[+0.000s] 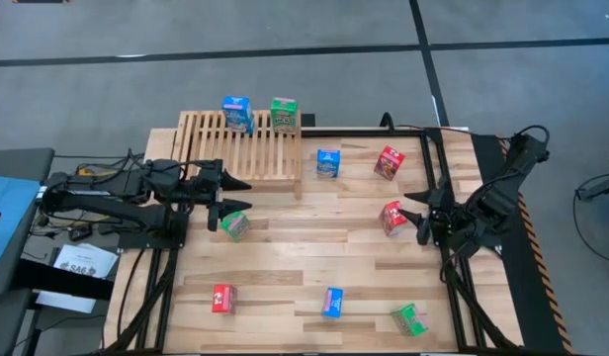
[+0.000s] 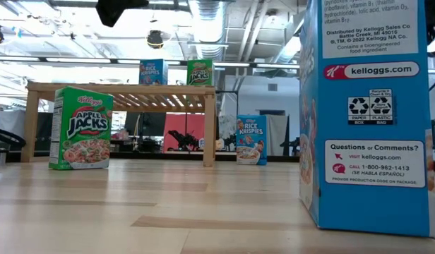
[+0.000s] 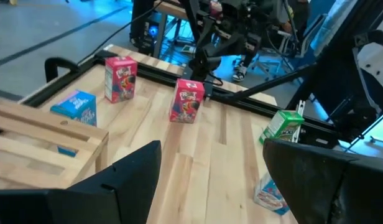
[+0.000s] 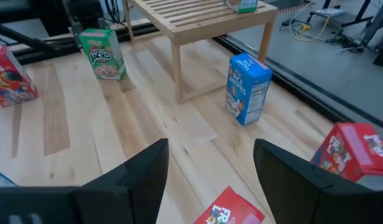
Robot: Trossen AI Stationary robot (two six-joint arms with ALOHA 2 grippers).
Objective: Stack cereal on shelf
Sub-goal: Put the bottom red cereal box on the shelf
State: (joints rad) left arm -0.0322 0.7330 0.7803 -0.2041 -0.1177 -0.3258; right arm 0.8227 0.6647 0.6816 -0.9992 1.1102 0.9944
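The slatted wooden shelf (image 1: 240,148) stands at the table's far left. A blue cereal box (image 1: 236,114) and a green one (image 1: 284,114) stand upright on its top. My left gripper (image 1: 228,193) is open above the table in front of the shelf. A green box (image 1: 234,225) stands on the table just beside its near finger, apart from it. My right gripper (image 1: 416,215) is open at the table's right, above and beside a red box (image 1: 392,218). That red box (image 4: 232,211) shows low between its fingers, untouched.
Loose boxes stand on the planks: blue (image 1: 328,163) beside the shelf, red (image 1: 389,162) at the far right, and red (image 1: 222,298), blue (image 1: 332,302) and green (image 1: 409,318) along the near edge. Black rails (image 1: 438,178) border the table.
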